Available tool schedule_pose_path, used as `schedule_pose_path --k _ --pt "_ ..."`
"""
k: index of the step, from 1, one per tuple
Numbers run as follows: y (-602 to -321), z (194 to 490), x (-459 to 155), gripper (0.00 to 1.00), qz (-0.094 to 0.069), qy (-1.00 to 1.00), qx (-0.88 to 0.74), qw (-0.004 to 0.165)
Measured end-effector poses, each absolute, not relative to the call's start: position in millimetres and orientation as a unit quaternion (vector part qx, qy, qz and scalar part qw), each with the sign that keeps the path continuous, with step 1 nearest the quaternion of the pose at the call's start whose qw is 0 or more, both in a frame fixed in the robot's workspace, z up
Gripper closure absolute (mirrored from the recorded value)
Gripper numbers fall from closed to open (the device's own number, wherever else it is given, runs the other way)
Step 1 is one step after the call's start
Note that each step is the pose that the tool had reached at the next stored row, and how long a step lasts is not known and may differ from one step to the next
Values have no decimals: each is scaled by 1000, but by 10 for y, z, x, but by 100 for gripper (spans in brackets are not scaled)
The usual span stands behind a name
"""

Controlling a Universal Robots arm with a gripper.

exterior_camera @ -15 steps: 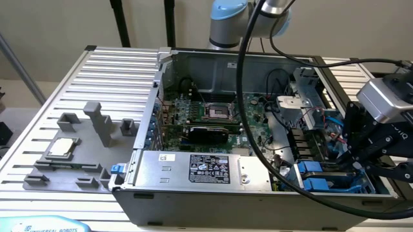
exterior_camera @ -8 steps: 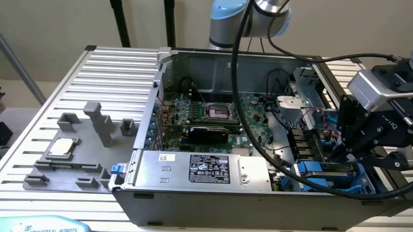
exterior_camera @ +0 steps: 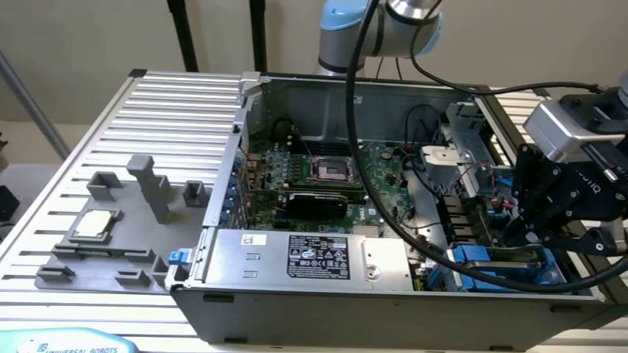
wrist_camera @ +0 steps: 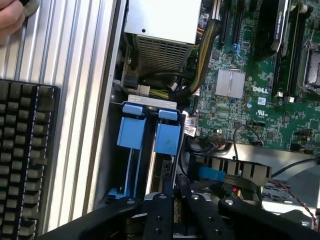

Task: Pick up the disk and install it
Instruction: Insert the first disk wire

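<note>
The disk (wrist_camera: 167, 137) stands on edge in the drive bay at the front corner of the open computer case (exterior_camera: 324, 309), on the exterior view's right. Its bright blue frame (exterior_camera: 481, 257) shows there. My gripper (wrist_camera: 175, 200) reaches down into that bay from above, its black fingers (wrist_camera: 158, 212) close together on either side of the disk's edge. In the exterior view the gripper (exterior_camera: 525, 237) hangs just over the blue frame.
A second blue carrier (wrist_camera: 132, 132) sits in the slot beside the disk. The grey power supply (exterior_camera: 304, 257) and cables (wrist_camera: 200, 65) crowd the bay. A keyboard (wrist_camera: 25, 150) and a hand (wrist_camera: 10, 15) lie outside the case. A small silver chip (exterior_camera: 95, 223) rests on the grey fixture.
</note>
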State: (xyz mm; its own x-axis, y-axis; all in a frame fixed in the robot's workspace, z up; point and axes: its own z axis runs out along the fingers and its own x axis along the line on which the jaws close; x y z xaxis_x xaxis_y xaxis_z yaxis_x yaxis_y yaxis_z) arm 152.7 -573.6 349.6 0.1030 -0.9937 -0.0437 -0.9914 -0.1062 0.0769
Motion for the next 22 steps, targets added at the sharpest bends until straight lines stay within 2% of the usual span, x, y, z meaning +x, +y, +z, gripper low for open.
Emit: schedule_pose_path --k 13,22 --pt "-5736 3494 1527 84 -21 -714 698 35" --pt "-5678 3484 1531 84 -12 -721 691 44"
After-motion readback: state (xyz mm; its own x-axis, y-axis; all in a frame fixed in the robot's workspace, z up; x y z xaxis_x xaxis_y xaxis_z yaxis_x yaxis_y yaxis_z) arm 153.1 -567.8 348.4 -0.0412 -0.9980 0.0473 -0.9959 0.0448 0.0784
